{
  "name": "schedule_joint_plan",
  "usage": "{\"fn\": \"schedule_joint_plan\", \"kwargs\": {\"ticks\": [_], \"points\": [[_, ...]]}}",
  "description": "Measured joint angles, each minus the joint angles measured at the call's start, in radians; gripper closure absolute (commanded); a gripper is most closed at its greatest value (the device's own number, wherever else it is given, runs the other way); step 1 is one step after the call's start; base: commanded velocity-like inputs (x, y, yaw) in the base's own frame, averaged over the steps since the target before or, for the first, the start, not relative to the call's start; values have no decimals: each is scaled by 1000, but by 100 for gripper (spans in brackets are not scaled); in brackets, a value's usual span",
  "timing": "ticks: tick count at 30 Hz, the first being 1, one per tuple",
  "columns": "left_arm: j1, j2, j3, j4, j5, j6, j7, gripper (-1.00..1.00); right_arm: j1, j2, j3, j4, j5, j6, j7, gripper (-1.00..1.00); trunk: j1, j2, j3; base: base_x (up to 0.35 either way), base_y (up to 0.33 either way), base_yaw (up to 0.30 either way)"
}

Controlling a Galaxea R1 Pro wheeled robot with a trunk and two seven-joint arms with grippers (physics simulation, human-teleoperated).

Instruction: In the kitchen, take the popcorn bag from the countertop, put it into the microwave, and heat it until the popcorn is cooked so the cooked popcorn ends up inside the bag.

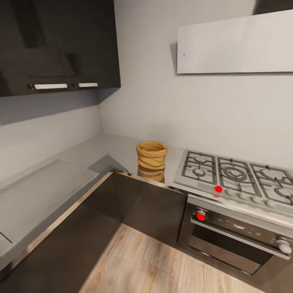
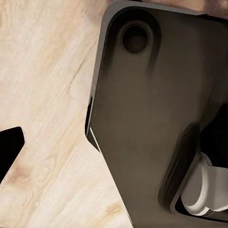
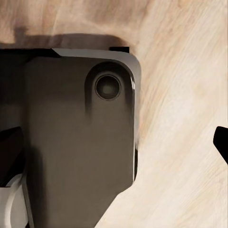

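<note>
The popcorn bag (image 1: 151, 155), a small tan-gold wrinkled sack with a rolled rim, stands upright on the grey countertop (image 1: 118, 148) near its front edge, just left of the gas hob. The microwave and the popcorn are out of view. In the left wrist view one dark fingertip (image 2: 8, 149) shows at the picture's edge over the wood floor, with nothing near it. In the right wrist view a dark fingertip (image 3: 222, 142) likewise sits at the edge over the floor. Both wrist cameras look down past the robot's dark base (image 2: 152, 118) (image 3: 76, 128).
A gas hob (image 1: 236, 175) with red dots lies right of the bag, above a built-in steel oven (image 1: 236, 238). A flat white hood (image 1: 236, 44) and dark upper cabinets (image 1: 57, 44) hang overhead. The counter wraps round the left corner. Light wood floor (image 1: 162, 264) lies in front.
</note>
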Motion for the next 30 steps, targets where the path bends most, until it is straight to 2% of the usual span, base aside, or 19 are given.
{"fn": "schedule_joint_plan", "kwargs": {"ticks": [2,4,9,11,14,18,20,21,25,30], "points": [[0,0,0,0,0,0,0,-100,0,-1,-1,-12,0,-8,0,-100,0,0,0,161,236,0],[0,0,0,0,0,0,0,-100,-1,-2,-1,-67,0,-42,-2,-100,0,0,0,114,141,0],[0,-3,0,0,0,0,0,-100,-1,-6,-1,-256,1,-69,-6,-100,0,0,0,29,36,0],[0,-3,0,0,0,0,0,-100,-2,-6,-1,-368,1,-72,-6,-100,0,0,0,5,6,0],[0,-4,1,0,0,0,1,-100,-2,-7,-2,-620,0,-69,-9,-100,0,0,0,1,2,0],[0,-4,1,0,0,0,1,-100,-1,-7,-3,-844,-1,-59,-9,-100,0,0,0,0,0,0],[0,-5,0,0,0,1,1,-100,-2,-6,-3,-1014,-2,-29,-7,-100,0,0,0,0,0,0],[0,-5,1,0,0,4,1,-100,-1,-6,-3,-1069,-2,-6,-7,-100,0,0,0,0,0,0],[0,-6,1,1,0,12,1,-100,-1,-5,-5,-1232,-4,102,-5,-100,-11,21,9,0,0,0],[0,-6,1,1,0,14,1,-100,-4,-2,-5,-1373,-5,140,-5,-100,-30,56,25,0,0,0]]}}
